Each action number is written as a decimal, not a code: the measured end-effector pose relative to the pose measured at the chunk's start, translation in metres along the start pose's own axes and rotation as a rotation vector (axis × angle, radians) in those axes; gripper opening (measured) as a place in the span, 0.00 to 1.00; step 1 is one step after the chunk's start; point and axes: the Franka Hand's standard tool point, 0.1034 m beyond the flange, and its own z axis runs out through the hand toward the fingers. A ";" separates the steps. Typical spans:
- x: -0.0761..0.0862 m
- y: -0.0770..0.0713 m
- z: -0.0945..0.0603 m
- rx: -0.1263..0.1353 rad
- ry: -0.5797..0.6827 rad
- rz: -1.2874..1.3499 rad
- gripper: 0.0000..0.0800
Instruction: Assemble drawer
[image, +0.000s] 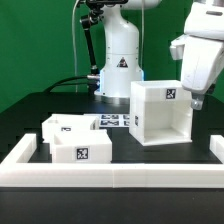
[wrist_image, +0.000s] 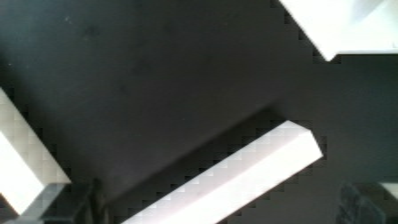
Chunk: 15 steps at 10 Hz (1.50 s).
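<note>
We judge the job barely begun. The open drawer housing (image: 160, 112) stands empty on the desk (image: 25, 115), with the loose drawer trays (image: 80, 150) well apart toward the exterior view's left, none inserted. Our jaws hang apart, holding nothing, just beside the housing.

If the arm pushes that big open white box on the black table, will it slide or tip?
The big white box looks rigid and thick-walled, so it should not flex. It rests flat on a broad base on the table, so it would probably slide rather than tip. Being hollow, it is likely light.
</note>
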 end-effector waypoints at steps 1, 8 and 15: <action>0.001 0.003 0.000 -0.005 -0.012 -0.012 0.81; -0.022 -0.019 -0.005 -0.062 0.043 0.186 0.81; -0.036 -0.051 -0.005 -0.071 0.102 0.644 0.81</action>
